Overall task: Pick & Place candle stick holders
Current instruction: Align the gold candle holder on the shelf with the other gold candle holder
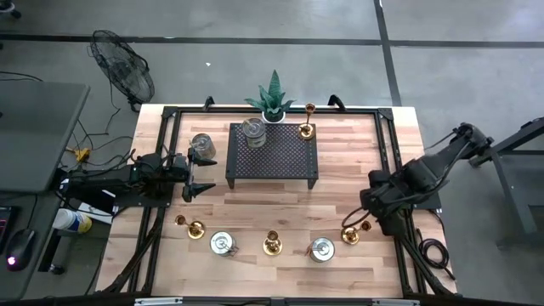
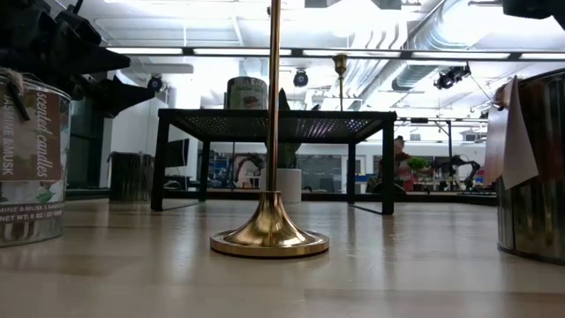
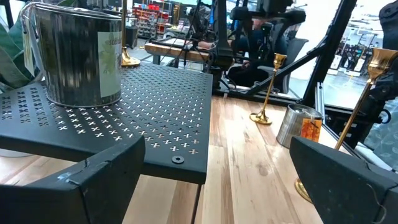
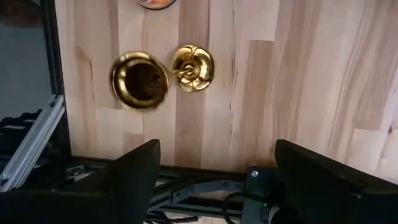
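The right gripper [image 1: 367, 223] hangs over the right front part of the table [image 1: 357, 263], its two fingers [image 4: 134, 174] standing apart with nothing between them; a brass candle stick holder [image 1: 350, 234] stands just beside it, close to the table's right edge and the black frame [image 4: 37, 149] there. The left gripper [image 1: 197, 174] waits at the left side, its fingers also wide apart and empty, pointing toward the black perforated rack [image 1: 272, 153], with free wood between them. The widest free wood lies between the rack and the front row. From above I count eight holders: four brass ones and four round silvery tins. On the rack stand one tin [image 1: 254, 130] and one brass holder [image 1: 306, 129]; one tin [image 1: 202, 146] is left of the rack; in the front row are three brass holders, at [image 1: 195, 228], [image 1: 272, 246] and the one at right, and two tins [image 1: 222, 244], [image 1: 322, 249]. In the low view the near holder's stem [image 2: 274, 97] is cut off at the top, and tins are cut off at both sides.
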Controlling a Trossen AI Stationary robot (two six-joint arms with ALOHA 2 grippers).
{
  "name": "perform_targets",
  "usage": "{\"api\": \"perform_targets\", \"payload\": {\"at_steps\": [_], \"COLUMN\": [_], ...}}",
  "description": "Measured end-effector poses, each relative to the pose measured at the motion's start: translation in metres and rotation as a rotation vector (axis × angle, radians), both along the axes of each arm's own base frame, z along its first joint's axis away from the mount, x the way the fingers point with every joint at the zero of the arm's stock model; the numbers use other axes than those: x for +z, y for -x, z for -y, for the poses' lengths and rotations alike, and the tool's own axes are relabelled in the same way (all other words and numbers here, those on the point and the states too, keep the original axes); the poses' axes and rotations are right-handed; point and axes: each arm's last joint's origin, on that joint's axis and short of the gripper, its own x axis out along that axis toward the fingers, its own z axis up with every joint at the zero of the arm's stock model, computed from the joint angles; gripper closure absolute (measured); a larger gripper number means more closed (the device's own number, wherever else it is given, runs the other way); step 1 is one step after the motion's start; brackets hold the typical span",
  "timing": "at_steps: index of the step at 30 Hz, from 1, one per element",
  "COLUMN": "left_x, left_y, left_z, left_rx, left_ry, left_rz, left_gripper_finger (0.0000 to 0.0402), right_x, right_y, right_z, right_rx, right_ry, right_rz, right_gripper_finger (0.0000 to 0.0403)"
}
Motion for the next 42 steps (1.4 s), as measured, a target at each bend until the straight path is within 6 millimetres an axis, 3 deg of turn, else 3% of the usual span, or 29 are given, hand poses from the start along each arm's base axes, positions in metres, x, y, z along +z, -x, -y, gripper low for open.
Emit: {"api": "perform_targets", "payload": {"at_steps": [10, 19, 27, 42], "left_x": [0.0, 0.0, 0.0, 0.0], "left_y": [0.0, 0.0, 0.0, 0.0], "left_z": [0.0, 0.0, 0.0, 0.0], "left_rx": [0.001, 0.0, 0.0, 0.0], "left_ry": [0.0, 0.0, 0.0, 0.0], "left_rz": [0.0, 0.0, 0.0, 0.001], "left_gripper_finger": [0.0009, 0.0009, 0.0009, 0.0009], "right_x": [-0.057, -0.091, -0.107, -0.101], "right_y": [-0.01, -0.007, -0.004, -0.008], "right_z": [-0.024, -0.024, -0.02, -0.028], "right_rx": [-0.101, -0.119, -0.116, -0.019], "right_ry": [-0.14, -0.19, -0.158, -0.196], "right_rz": [-0.021, 0.099, 0.147, 0.238], "right_gripper_finger": [0.0093, 0.0093, 0.0094, 0.0157]}}
